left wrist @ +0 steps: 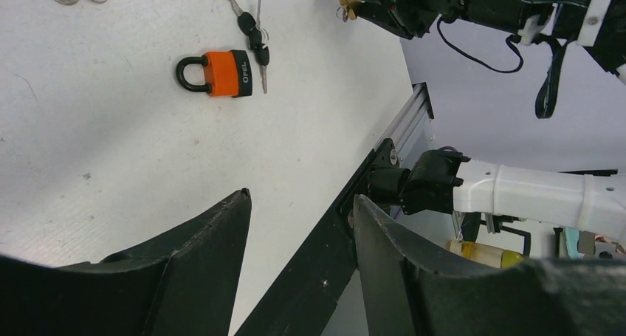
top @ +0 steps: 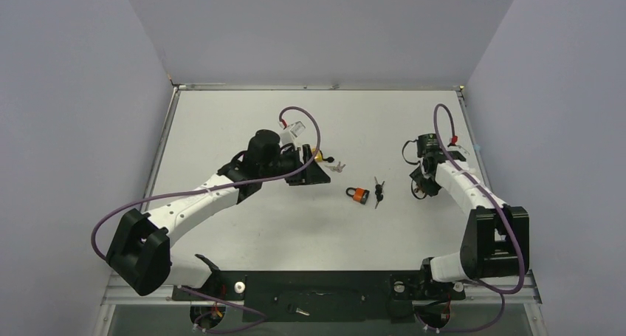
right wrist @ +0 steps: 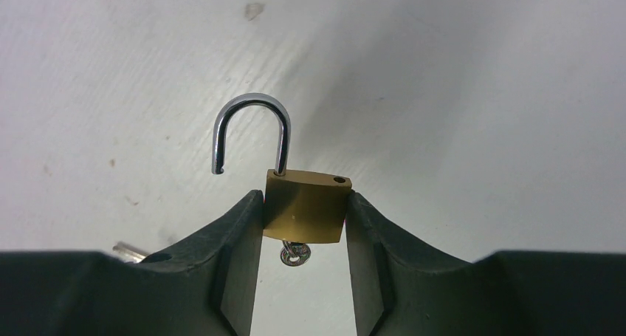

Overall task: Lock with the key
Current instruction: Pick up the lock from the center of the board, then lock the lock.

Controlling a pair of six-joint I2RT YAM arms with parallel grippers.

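My right gripper [right wrist: 303, 203] is shut on the body of a brass padlock [right wrist: 306, 207] and holds it just above the table. Its silver shackle [right wrist: 251, 129] is swung open. A small silver key [right wrist: 295, 253] on a ring sticks out of the padlock's underside, between my fingers. In the top view this gripper [top: 422, 184] is at the right of the table. My left gripper [left wrist: 300, 199] is open and empty, above the table left of centre [top: 314, 172].
An orange padlock [left wrist: 218, 72] with a closed black shackle lies mid-table [top: 359, 195], with black-headed keys [left wrist: 255, 37] beside it. A bunch of silver keys [top: 338, 166] and a yellow padlock [top: 319, 157] lie by my left gripper. A silver tip [right wrist: 127, 252] shows behind my right gripper's left finger.
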